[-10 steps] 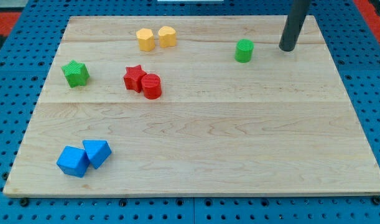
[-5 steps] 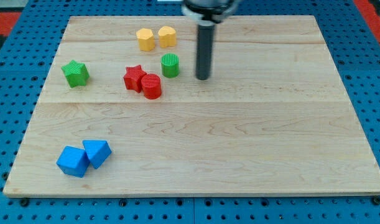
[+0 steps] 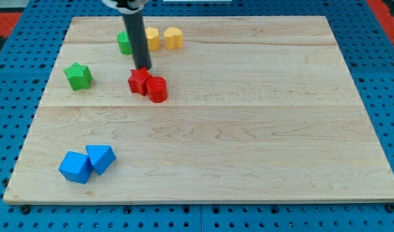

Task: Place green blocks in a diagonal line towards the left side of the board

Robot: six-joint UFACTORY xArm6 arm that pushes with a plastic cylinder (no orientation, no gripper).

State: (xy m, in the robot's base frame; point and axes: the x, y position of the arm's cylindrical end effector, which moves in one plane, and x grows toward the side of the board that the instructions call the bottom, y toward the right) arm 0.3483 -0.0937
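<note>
A green star block (image 3: 78,75) sits near the board's left edge. A green cylinder block (image 3: 124,42) stands near the view's top left, just left of the rod and partly hidden by it. My tip (image 3: 142,67) rests just right of and below the green cylinder, right above the red star block (image 3: 139,82). The rod also covers part of a yellow block (image 3: 152,38).
A red cylinder (image 3: 157,89) touches the red star on its right. A second yellow block (image 3: 173,38) sits beside the first at the top. Two blue blocks (image 3: 75,167) (image 3: 101,158) lie together at the bottom left. The wooden board (image 3: 248,142) has blue pegboard around it.
The green cylinder has been pushed from the top right across to the top left, beside the yellow blocks. My tip followed it leftward. The other blocks have not moved.
</note>
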